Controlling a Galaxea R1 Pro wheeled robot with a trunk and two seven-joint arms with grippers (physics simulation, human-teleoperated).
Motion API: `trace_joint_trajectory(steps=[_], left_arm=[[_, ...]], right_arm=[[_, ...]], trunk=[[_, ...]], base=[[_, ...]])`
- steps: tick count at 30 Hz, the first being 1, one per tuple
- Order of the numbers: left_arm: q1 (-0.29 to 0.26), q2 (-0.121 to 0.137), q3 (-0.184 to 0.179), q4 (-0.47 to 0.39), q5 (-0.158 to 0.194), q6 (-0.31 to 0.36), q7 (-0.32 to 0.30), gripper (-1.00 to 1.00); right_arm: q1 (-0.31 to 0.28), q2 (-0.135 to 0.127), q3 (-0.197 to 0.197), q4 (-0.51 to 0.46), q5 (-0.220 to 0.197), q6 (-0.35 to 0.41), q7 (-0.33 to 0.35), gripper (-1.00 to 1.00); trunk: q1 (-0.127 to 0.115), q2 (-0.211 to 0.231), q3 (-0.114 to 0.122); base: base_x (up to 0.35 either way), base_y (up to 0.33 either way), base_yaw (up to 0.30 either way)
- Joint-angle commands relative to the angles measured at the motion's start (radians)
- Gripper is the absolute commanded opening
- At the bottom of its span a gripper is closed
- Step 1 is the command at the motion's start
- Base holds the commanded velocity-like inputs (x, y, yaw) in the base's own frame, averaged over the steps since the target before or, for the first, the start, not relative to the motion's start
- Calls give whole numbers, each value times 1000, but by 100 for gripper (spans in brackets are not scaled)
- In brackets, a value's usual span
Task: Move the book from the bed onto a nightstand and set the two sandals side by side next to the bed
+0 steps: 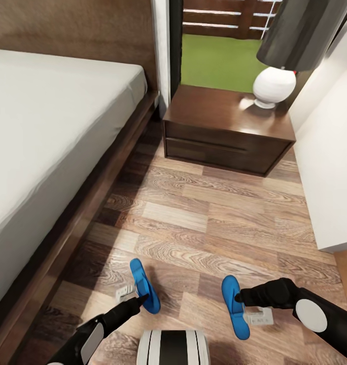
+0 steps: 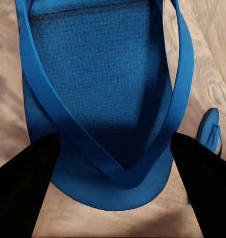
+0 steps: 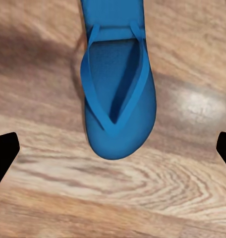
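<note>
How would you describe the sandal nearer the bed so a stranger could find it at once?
Start at the bed along the left, then drop to the wood-plank floor beside its dark frame. Two blue sandals lie there; the sandal nearer the bed is the one at the left end effector, angled slightly, with the other sandal lying apart from it, farther from the bed.

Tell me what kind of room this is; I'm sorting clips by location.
Most likely a bedroom: a low bed with a pale mattress and dark wood frame, a dark nightstand beside it carrying a white lamp, and two blue sandals on the wood-plank floor.
</note>
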Motion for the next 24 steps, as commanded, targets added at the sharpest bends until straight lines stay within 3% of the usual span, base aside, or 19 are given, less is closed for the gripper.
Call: trace_joint_trajectory(steps=[1, 19, 24], left_arm=[[0, 0, 3, 0, 9, 11, -5, -100], [0, 0, 5, -2, 9, 11, -10, -100], [0, 5, 8, -93, 11, 18, -16, -100]], right_arm=[[-1, -1, 3, -1, 1, -2, 3, 100], [-1, -1, 2, -1, 1, -1, 3, 100], [-1, 0, 2, -5, 1, -4, 4, 100]], trunk=[[0, -1, -5], [8, -5, -70], [8, -5, -70]], base=[[0, 0, 0], [0, 0, 0], [0, 0, 0]])
